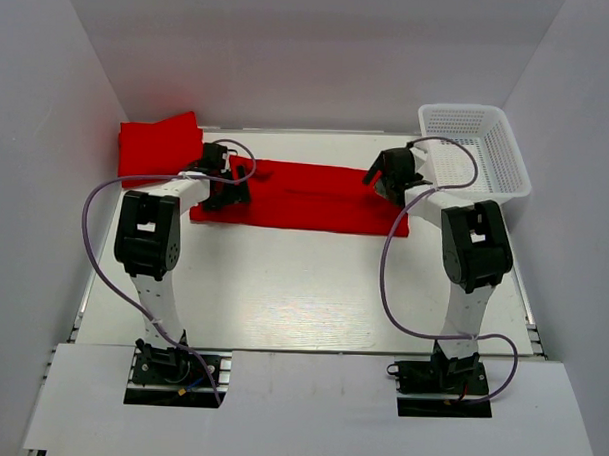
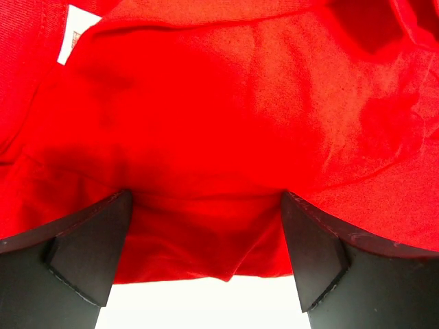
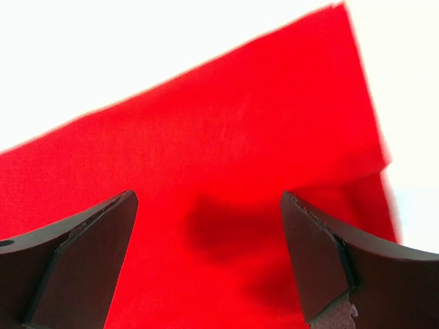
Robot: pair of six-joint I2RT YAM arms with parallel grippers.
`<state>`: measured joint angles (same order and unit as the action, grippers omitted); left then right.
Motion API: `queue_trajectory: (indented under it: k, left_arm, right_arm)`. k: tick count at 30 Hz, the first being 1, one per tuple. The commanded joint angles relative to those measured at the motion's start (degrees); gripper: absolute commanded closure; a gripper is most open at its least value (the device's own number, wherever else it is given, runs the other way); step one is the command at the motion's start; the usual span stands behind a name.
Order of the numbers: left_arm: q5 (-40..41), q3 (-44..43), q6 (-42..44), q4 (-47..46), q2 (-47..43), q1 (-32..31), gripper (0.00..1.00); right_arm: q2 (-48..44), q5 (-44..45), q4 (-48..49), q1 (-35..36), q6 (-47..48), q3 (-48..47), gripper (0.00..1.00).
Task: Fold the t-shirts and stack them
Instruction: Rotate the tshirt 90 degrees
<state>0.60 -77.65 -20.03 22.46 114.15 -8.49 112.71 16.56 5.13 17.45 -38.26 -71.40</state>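
**Spread wide at both ends**

A folded red t-shirt (image 1: 159,148) lies at the table's (image 1: 302,298) far left corner; the left gripper (image 2: 206,195), fingers spread and empty, is over the left end of a long folded t-shirt (image 1: 316,198) mid-table; the right gripper (image 3: 206,195), likewise spread, is over its right end; a white basket (image 1: 488,144) stands far right.

- Left wrist view: the white label (image 2: 75,31) sits half tucked under the cloth, its print too small to read.
- The long t-shirt (image 2: 226,137) spills past three edges of that frame.
- Right wrist view: its right edge is a blur.
- Top view: the left arm (image 1: 149,233) hides the near corner of the folded t-shirt (image 1: 159,143).
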Motion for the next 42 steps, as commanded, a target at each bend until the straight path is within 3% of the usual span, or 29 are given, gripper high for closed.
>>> queue_trajectory:
  k: [1, 8, 13, 17, 24, 26, 32, 37, 42]
  left_arm:
    - [2.21, 1.62, -0.45, 3.46, -0.33, 1.37, 0.00]
    - [0.37, -0.92, 0.87, 3.47, -1.03, 1.37, 0.00]
    - [0.37, -9.79, 1.49, 4.17, 2.38, 1.37, 0.00]
    - [-0.95, -19.37, 1.49, 6.36, 9.57, 1.37, 0.00]
    - [-5.69, -41.25, 2.98, 12.07, 25.75, 1.37, 0.00]
    - [-7.18, -44.68, 2.98, 12.70, 29.72, 1.37, 0.00]
    - [-10.09, -43.47, 2.45, 5.76, 30.34, 0.84, 0.00]
    - [-4.05, -45.30, 1.76, 6.45, 31.56, 0.23, 0.00]
    - [3.87, -57.59, -2.28, 16.02, 39.73, -0.30, 0.00]
  right_arm:
    - [1.02, 8.67, -4.49, -1.02, -0.77, -7.77, 0.10]
    - [1.91, 4.55, -11.19, -2.16, 5.82, -13.15, 0.10]
    - [4.44, -4.06, -13.19, -1.90, 18.83, -16.22, 0.10]
    - [8.75, -4.43, -19.61, -1.90, 20.42, -21.68, 0.10]
    - [9.90, -3.47, -20.16, -2.42, 19.54, -21.51, 0.10]
    - [10.08, -3.29, -20.50, -2.69, 19.54, -21.68, 0.10]
    - [11.22, -2.76, -20.51, -3.65, 19.71, -23.70, 0.10]
    - [13.76, -3.54, -21.81, -4.18, 20.16, -26.07, 0.10]
    - [12.89, -7.67, -23.32, -4.36, 18.14, -18.20, 0.10]
